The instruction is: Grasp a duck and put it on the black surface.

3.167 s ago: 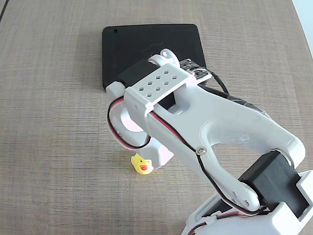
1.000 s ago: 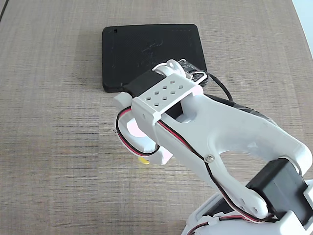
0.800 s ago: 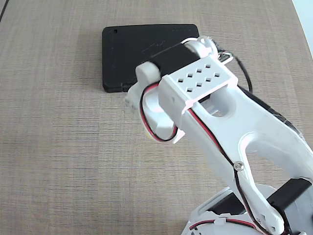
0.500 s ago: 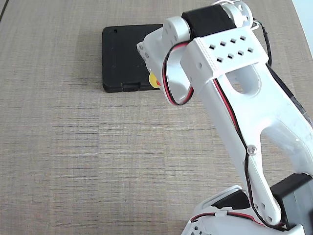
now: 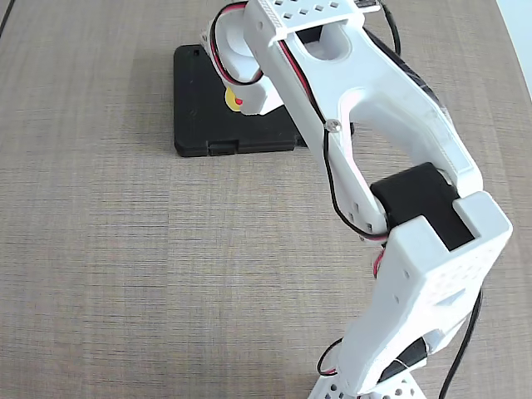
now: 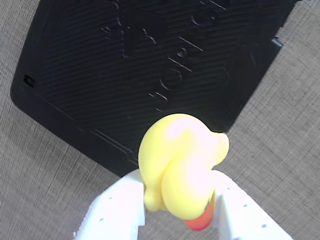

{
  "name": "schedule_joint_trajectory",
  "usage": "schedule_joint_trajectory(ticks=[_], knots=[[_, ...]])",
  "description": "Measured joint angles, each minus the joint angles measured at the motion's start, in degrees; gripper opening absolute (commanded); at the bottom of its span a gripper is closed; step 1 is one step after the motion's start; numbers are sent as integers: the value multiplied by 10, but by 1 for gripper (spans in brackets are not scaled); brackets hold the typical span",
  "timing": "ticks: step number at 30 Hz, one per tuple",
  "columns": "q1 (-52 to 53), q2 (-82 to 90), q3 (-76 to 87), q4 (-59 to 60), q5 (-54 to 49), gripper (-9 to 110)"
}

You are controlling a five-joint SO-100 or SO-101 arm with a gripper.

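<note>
Up top in the fixed view, the hand [image 6: 177, 212] pinches the duck [image 6: 181, 167] between both fingers, above the black slab [image 5: 204, 100].

- Fixed view: black surface [image 5: 199, 100] lies at far centre-left of the table [image 5: 100, 274].
- Arm base at near right; arm reaches far-left over the slab.
- Duck [image 5: 235, 99] sits between the gripper [image 5: 241, 100] fingers, above the slab's left-centre part.
- Wrist view: duck [image 6: 182, 167] between both fingers [image 6: 125, 205], slab [image 6: 100, 75] behind it.

Evenly lit beige woven-grain table [image 5: 108, 249], pale strip [image 5: 517, 21] at right edge.
</note>
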Motion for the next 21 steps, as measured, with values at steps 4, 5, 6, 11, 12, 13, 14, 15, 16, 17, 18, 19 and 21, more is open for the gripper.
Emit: schedule_joint_trajectory(ticks=[4, 5, 6, 11, 12, 13, 14, 15, 16, 17, 18, 19, 21], knots=[[14, -62, -49, -20, 0, 7], [21, -75, -60, -25, 0, 7], [28, -87, -69, -31, 0, 7], [60, -127, -103, -49, 3, 7], [64, -134, -109, -51, 3, 7], [67, -139, -113, -53, 1, 7], [69, -145, -116, -53, 0, 7], [69, -150, -119, -54, 0, 7], [69, -155, -121, -54, 0, 7], [69, -159, -124, -54, 0, 7], [69, -165, -128, -54, 0, 7], [69, -171, -133, -54, 0, 7], [69, -184, -141, -54, 0, 7]])
